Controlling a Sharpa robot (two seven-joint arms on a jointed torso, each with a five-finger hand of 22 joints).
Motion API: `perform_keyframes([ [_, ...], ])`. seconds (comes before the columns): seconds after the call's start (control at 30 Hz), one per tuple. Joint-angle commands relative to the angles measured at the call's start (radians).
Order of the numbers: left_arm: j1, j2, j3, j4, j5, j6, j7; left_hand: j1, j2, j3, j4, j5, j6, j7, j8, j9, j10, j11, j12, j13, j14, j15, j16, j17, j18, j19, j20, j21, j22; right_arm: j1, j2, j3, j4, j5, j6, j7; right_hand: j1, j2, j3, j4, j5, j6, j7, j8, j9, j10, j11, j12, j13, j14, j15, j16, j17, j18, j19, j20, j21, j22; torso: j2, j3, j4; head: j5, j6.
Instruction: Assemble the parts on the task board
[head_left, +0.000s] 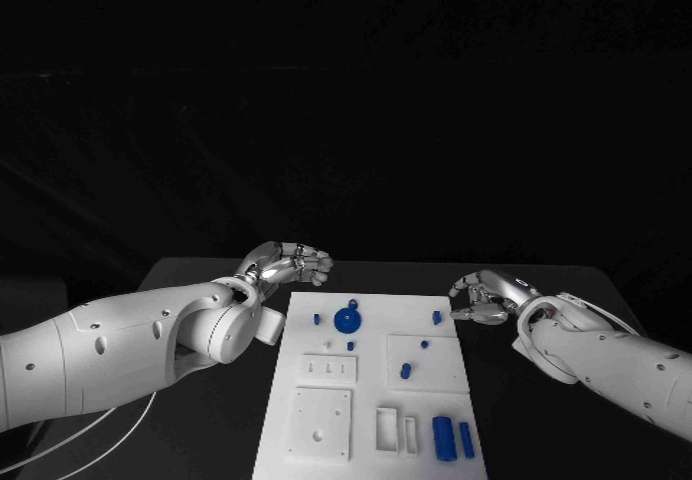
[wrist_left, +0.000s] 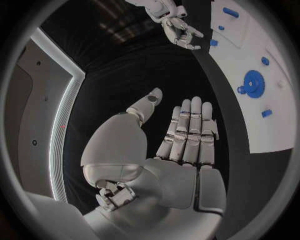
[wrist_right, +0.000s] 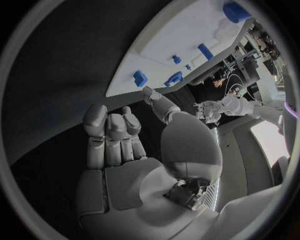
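The task board (head_left: 368, 390) lies on the black tabletop (head_left: 188, 275) with its long axis running from near to far, and both hands sit at its far end, one on each side. The left hand (head_left: 286, 264) hovers just off the far left corner, holding nothing; in the left wrist view its fingers (wrist_left: 190, 131) lie straight and side by side, the thumb apart. The right hand (head_left: 490, 296) hangs just off the far right edge, also holding nothing, its fingers loosely bent. Most of the loose blue parts lie in the board's far half: a round gear (head_left: 348, 320) left of centre, a small peg (head_left: 434, 317) near the right edge, and two smaller pieces (head_left: 407, 370) on a raised square towards the middle. Two long blue blocks (head_left: 444, 437) stand at the near right corner, their long axes along the board. The gear looks nearer the left hand, to its right and a little nearer; the peg lies just left of the right hand, which seems best placed for it.
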Motion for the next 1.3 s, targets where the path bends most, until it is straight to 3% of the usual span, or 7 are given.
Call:
perform_keyframes([
  [0.03, 0.0, 0.003, 0.0, 0.003, -0.004, 0.019, 0.015, -0.005, -0.001, 0.002, -0.006, 0.003, -0.001, 0.004, -0.002, -0.001, -0.008, 0.003, -0.003, -0.001, -0.008, -0.001, -0.007, -0.002, 0.005, -0.006, 0.001, -0.002, 0.02, -0.01, 0.012, 0.0, -0.021, 0.008, 0.034, 0.026, 0.014, 0.0, -0.008, -0.001, 0.008, -0.006, 0.004, -0.005, -0.001, -0.019, 0.011, -0.007, -0.001, -0.002, 0.005, -0.005, 0.001, 0.111, -0.007, -0.001, -0.004, 0.016, 0.001, -0.0023, 0.0016, -0.001, -0.002],
  [0.7, 0.0, -0.002, 0.001, 0.015, -0.004, 0.021, 0.013, -0.004, -0.002, 0.003, -0.006, 0.003, -0.003, 0.005, -0.003, -0.002, -0.01, 0.004, -0.005, -0.001, -0.009, -0.001, -0.008, -0.002, 0.006, -0.007, 0.002, -0.003, 0.02, -0.038, 0.056, 0.0, -0.062, 0.025, 0.055, 0.025, 0.034, 0.016, -0.019, -0.001, 0.014, -0.006, 0.002, -0.004, -0.002, -0.018, 0.01, -0.003, 0.001, -0.002, 0.004, -0.007, 0.004, 0.111, -0.012, 0.004, -0.003, 0.017, 0.001, -0.0056, 0.0009, 0.001, -0.015],
  [0.97, 0.0, -0.005, 0.001, 0.02, -0.004, 0.02, 0.012, -0.004, -0.002, 0.003, -0.006, 0.003, -0.003, 0.005, -0.003, -0.002, -0.01, 0.004, -0.005, -0.001, -0.009, 0.0, -0.009, -0.002, 0.006, -0.007, 0.003, -0.003, 0.02, -0.044, 0.073, 0.0, -0.088, 0.031, 0.047, 0.019, 0.047, 0.03, -0.012, 0.001, -0.018, -0.001, -0.002, -0.002, -0.003, -0.016, 0.005, -0.001, 0.002, -0.001, 0.0, -0.009, 0.006, 0.111, -0.015, 0.008, -0.002, 0.017, 0.001, -0.0053, 0.0014, 0.004, -0.019],
  [1.3, 0.0, -0.009, 0.001, 0.026, -0.004, 0.021, 0.011, -0.004, -0.002, 0.003, -0.006, 0.003, -0.003, 0.005, -0.003, -0.002, -0.01, 0.004, -0.006, -0.001, -0.009, 0.0, -0.009, -0.002, 0.006, -0.008, 0.003, -0.003, 0.02, -0.045, 0.082, 0.0, -0.096, 0.036, 0.042, 0.014, 0.044, 0.035, -0.006, 0.004, -0.026, 0.0, -0.002, -0.002, -0.004, -0.013, 0.005, 0.001, 0.004, -0.001, -0.001, -0.009, 0.007, 0.111, -0.014, 0.009, -0.002, 0.017, 0.0, -0.0043, -0.0011, 0.009, -0.024],
])
